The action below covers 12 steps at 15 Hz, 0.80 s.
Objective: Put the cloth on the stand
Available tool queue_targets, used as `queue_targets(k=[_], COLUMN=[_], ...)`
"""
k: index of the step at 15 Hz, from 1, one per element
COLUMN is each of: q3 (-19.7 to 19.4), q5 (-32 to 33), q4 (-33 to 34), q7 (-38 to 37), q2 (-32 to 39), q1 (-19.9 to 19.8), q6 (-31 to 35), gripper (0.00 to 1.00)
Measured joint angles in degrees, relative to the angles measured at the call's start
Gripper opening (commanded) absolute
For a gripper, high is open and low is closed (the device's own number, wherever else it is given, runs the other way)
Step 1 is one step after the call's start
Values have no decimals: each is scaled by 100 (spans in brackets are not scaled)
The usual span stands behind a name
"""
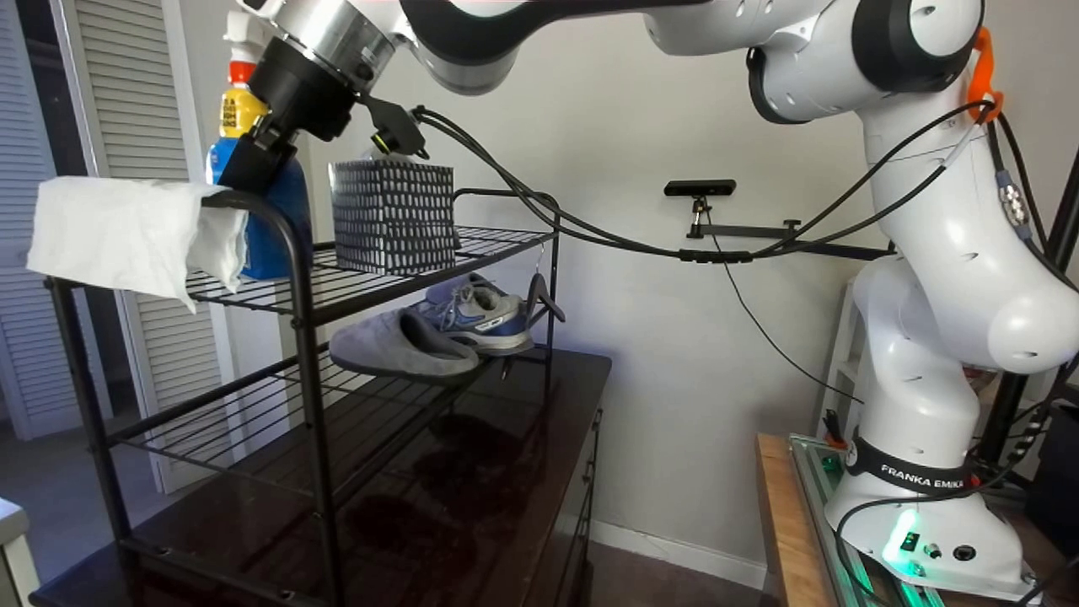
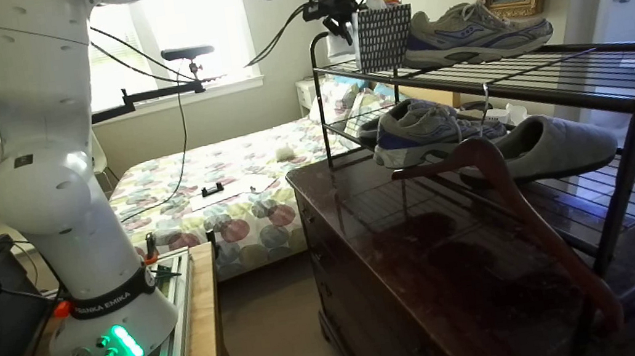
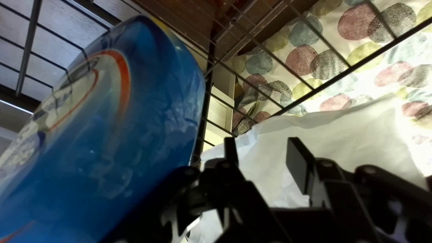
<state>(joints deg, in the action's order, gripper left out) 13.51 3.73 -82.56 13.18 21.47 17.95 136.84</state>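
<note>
Window totally blown out to white, ngl. Dresser top dark, glossy, murky reflections all over. Green light strip glowing on robot base in both exterior views. Wrist view rough: bedspread washed out toward right edge, spray bottle catching soft glare, gripper mostly dark silhouette, kinda blurry up close.
</note>
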Motion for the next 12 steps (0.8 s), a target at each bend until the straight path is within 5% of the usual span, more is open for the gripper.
queue_targets(k=[4,12], q3=[-26,-277], q5=[55,931], q4=[70,184], q7=[-107,-905], q2=[13,-48], q1=[26,243], q6=[-30,-31], gripper=[99,100])
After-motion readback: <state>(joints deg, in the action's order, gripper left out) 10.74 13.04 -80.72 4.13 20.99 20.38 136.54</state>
